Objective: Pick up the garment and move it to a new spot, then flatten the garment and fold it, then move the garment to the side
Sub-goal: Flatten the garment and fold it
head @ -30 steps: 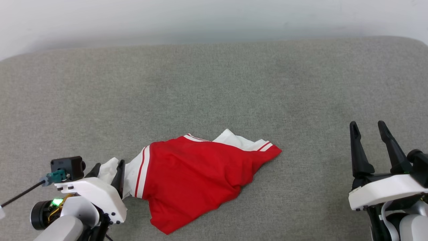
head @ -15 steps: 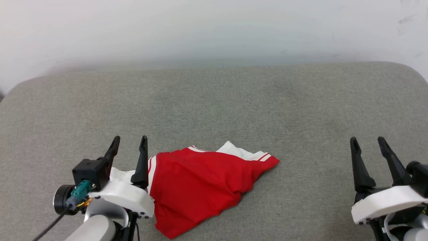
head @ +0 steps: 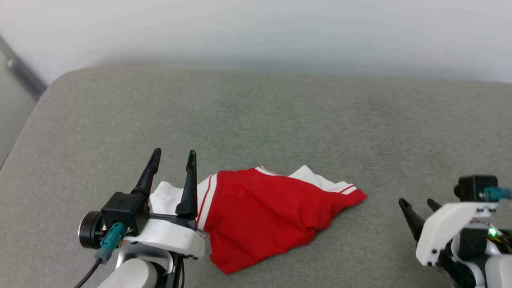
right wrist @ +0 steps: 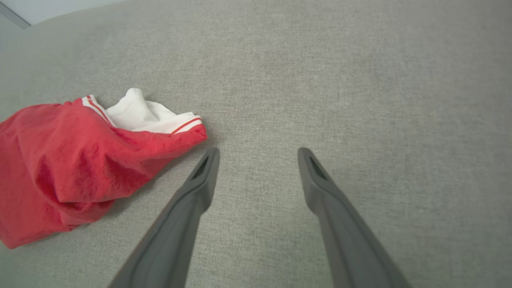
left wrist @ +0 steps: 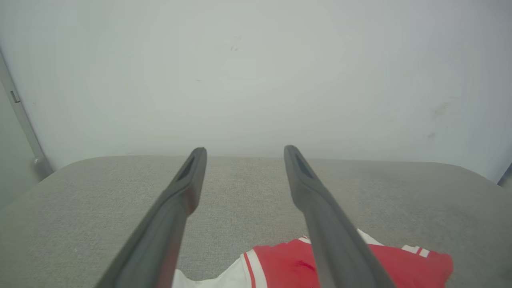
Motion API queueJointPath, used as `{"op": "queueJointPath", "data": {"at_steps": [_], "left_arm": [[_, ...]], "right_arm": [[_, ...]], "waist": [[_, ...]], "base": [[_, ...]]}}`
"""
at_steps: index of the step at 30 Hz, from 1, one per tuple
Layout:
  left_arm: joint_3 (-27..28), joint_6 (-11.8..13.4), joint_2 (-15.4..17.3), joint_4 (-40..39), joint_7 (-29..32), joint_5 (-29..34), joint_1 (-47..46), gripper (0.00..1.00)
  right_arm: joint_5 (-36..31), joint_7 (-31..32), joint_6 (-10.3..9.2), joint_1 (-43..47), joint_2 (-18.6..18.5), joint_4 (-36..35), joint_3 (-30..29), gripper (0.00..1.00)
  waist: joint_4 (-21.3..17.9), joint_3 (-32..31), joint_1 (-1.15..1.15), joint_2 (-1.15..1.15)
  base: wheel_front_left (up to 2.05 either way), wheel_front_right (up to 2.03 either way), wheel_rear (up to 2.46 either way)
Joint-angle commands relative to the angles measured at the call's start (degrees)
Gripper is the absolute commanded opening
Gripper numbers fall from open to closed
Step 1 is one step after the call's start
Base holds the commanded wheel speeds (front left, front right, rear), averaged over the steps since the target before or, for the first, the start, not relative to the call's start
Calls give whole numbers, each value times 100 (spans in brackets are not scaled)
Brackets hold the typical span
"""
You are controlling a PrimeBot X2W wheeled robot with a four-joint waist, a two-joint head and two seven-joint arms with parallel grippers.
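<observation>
The garment, a red T-shirt with white sleeves, lies crumpled on the grey cushion near its front, left of centre. My left gripper stands open above its white left sleeve, fingers pointing up and away, holding nothing. In the left wrist view the garment peeks in at the bottom, under the open left gripper. My right gripper is open at the lower right, apart from the cloth. In the right wrist view the open right gripper hovers over bare cushion, with the garment to its left.
A pale wall runs behind the cushion. The cushion's rounded left edge drops off beside a grey strip at the far left. Bare grey fabric stretches behind and to the right of the garment.
My left gripper has risen from the white sleeve, fingers now pointing up. My right gripper has tilted down toward the cushion. The head camera has turned left.
</observation>
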Motion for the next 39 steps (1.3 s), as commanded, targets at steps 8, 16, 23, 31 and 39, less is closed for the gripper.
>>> {"op": "queueJointPath", "data": {"at_steps": [8, 16, 23, 31, 39], "left_arm": [[73, -293, -349, 78, -21, 276, -262, 100], [225, -504, -631, 231, -22, 441, -299, 100], [382, -591, -738, 308, -22, 544, -174, 100], [545, -693, -745, 419, -21, 593, -10, 100], [581, -642, -652, 376, 7, 578, 138, 100]], "right_arm": [[415, 1401, -2, -984, -553, 599, 773, 100], [695, 1728, -2, -1375, -731, 1629, 1335, 100], [954, 1888, -1, -1380, -739, 1872, 1701, 0], [1027, 1332, -3, -1729, -1020, 818, 1558, 0], [634, 1165, -2, -916, -892, -504, 528, 0]], "waist": [[675, 574, 0, 0], [890, 794, 0, 0], [848, 799, 0, 0], [468, 557, 0, 0], [29, 336, 0, 0]], "base": [[0, 0, 0], [0, 0, 0], [0, 0, 0], [0, 0, 0], [0, 0, 0]]}}
